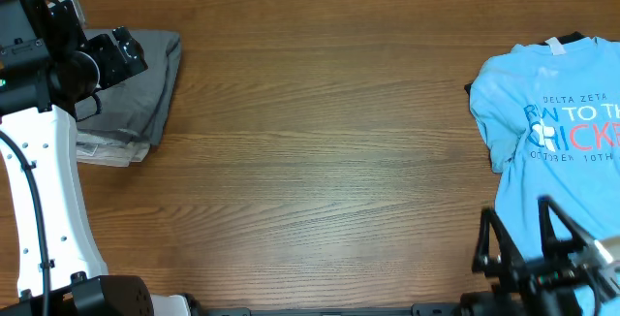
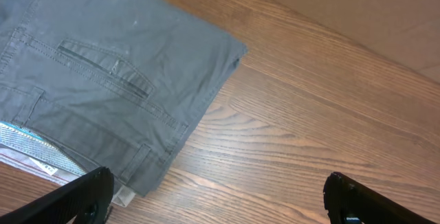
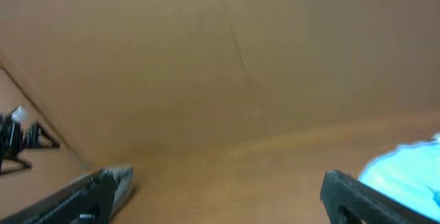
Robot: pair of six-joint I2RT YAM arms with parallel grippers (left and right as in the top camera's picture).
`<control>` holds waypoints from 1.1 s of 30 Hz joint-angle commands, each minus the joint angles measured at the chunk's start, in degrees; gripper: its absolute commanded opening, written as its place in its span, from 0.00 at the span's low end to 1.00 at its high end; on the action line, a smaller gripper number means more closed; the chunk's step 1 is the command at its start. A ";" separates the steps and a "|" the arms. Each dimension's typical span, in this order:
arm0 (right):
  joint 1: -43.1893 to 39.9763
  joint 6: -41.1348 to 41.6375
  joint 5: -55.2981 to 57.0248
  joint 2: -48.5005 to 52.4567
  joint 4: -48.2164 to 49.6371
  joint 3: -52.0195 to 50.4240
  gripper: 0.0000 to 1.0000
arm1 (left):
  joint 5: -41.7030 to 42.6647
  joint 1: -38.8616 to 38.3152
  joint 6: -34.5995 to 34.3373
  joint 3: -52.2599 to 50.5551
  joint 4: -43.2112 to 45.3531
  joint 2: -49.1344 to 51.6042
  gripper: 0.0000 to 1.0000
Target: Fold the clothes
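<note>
The shorts (image 2: 117, 80) are plain dark grey; the T-shirt (image 1: 562, 93) light blue, lettered white and red; the table (image 1: 320, 161) brown wood-grain.

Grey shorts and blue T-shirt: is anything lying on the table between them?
Nothing. Between the grey shorts and the blue T-shirt, the overhead view shows only bare wooden table.

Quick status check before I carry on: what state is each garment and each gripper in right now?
Grey shorts: folded, back pocket up.
Pale garment: flat beneath the shorts, edge showing.
Blue T-shirt: unfolded, rumpled, print up.
Left gripper: open, empty, by the shorts.
Right gripper: open, empty.
</note>
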 commanded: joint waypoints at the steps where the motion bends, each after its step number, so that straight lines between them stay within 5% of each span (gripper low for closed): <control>1: 0.26 -0.42 0.57 -0.85 10.99 -8.00 1.00 | 0.61 -0.09 0.90 0.09 0.09 0.26 1.00; 11: 0.26 -0.35 0.57 -0.85 50.36 -32.24 1.00 | 0.59 -0.09 0.90 0.09 0.09 0.26 1.00; 15: 0.26 -0.37 0.57 -0.87 57.77 -38.58 1.00 | 0.59 -0.09 0.90 0.09 0.09 0.26 1.00; 23: 0.26 -0.46 0.63 -0.87 56.02 -43.54 1.00 | 0.61 -0.09 0.90 0.09 0.09 0.26 1.00; 33: 0.26 -9.38 0.72 -0.87 40.63 -43.45 1.00 | 0.59 -0.09 0.90 0.09 0.09 0.26 1.00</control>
